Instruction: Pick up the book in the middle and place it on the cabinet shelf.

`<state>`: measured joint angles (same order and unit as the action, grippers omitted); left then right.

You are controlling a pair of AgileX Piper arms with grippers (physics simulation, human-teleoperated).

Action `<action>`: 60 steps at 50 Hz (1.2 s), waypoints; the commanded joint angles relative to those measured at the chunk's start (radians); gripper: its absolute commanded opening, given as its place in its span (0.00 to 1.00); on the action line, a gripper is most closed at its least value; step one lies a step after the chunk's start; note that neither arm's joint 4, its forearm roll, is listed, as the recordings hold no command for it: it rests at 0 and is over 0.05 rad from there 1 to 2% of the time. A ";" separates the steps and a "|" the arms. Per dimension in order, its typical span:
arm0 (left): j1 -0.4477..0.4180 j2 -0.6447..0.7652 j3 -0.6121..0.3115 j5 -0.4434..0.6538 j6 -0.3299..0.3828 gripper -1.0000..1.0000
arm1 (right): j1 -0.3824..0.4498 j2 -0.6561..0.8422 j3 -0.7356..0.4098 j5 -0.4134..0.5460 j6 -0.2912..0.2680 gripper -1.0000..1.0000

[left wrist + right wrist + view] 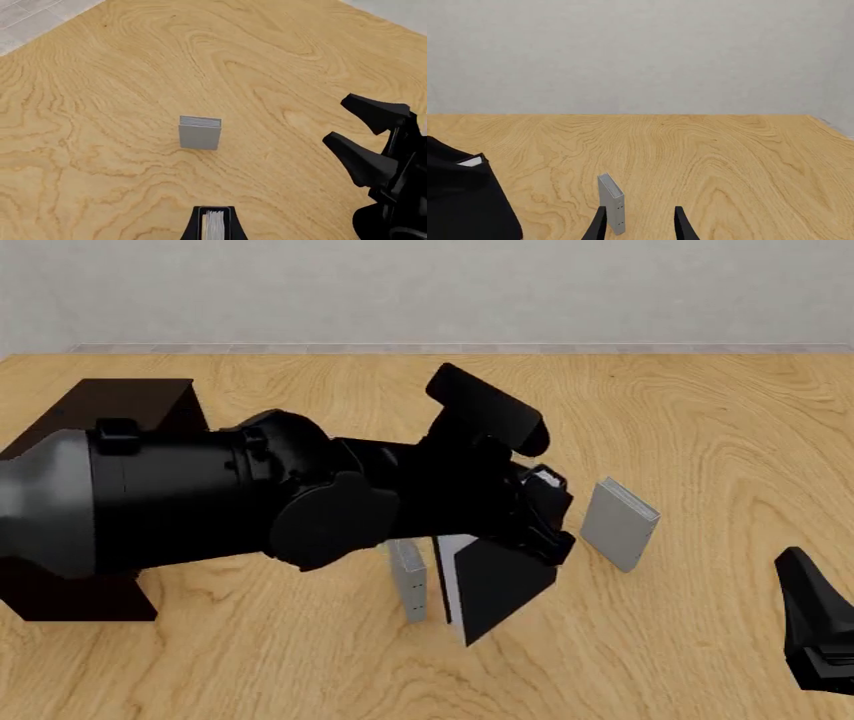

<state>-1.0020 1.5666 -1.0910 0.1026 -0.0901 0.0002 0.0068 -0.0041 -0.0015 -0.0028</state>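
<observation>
The thick black book (497, 585) with white page edges hangs tilted under my left gripper, which is shut on its top edge in the left wrist view (213, 220). In the front view only the book's lower corner is near the table. The dark cabinet (127, 405) stands at the left, mostly hidden behind my left arm. My right gripper (639, 224) is open and empty, low at the front right (805, 585). It also shows in the left wrist view (335, 121).
A thin light-grey book (411, 582) stands upright just left of the black book. A second grey book (621, 523) stands to its right, also in the left wrist view (200, 133) and just beyond my right fingertips (612, 201). The left arm (200, 500) spans the table's middle.
</observation>
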 commanded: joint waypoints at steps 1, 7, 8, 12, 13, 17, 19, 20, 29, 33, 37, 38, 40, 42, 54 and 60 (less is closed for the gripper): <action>0.004 -0.076 -0.021 0.036 0.028 0.00 | 0.000 0.000 0.000 0.000 0.000 1.00; 0.026 -0.115 -0.023 0.053 0.046 0.00 | 0.000 0.000 0.000 0.000 0.000 1.00; 0.029 -0.124 -0.021 0.059 0.048 0.00 | 0.000 0.000 0.000 0.000 0.000 1.00; 0.039 -0.159 -0.021 0.075 0.055 0.00 | 0.000 0.000 0.000 0.000 0.000 1.00; 0.039 -0.159 -0.021 0.075 0.055 0.00 | 0.000 0.000 0.000 0.000 0.000 1.00; 0.055 -0.185 -0.029 0.088 0.063 0.00 | 0.000 0.000 0.000 0.000 0.000 1.00; 0.057 -0.198 -0.031 0.096 0.063 0.00 | 0.000 0.000 0.000 0.000 0.000 1.00; 0.063 -0.205 -0.031 0.096 0.072 0.00 | 0.000 0.000 0.000 0.000 0.000 1.00; 0.103 -0.231 -0.034 0.108 0.090 0.00 | 0.000 0.000 0.000 0.000 0.000 1.00; 0.122 -0.241 -0.041 0.116 0.101 0.00 | 0.000 0.000 0.000 0.000 0.000 1.00; 0.142 -0.254 -0.048 0.127 0.110 0.00 | 0.000 0.000 0.000 0.000 0.000 1.00; 0.148 -0.254 -0.048 0.127 0.112 0.00 | 0.000 0.000 0.000 0.000 0.000 1.00; 0.164 -0.255 -0.049 0.125 0.115 0.00 | 0.000 0.000 0.000 0.000 0.000 1.00; 0.182 -0.256 -0.054 0.127 0.124 0.00 | 0.000 0.000 0.000 0.000 0.000 1.00; 0.273 -0.272 -0.119 0.163 0.175 0.00 | 0.000 0.000 0.000 0.000 0.000 1.00; 0.305 -0.282 -0.147 0.182 0.187 0.00 | 0.000 0.000 0.000 0.000 0.000 1.00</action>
<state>-0.7581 1.3058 -1.1836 0.2596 0.0488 0.0002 0.0069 -0.0041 -0.0015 -0.0028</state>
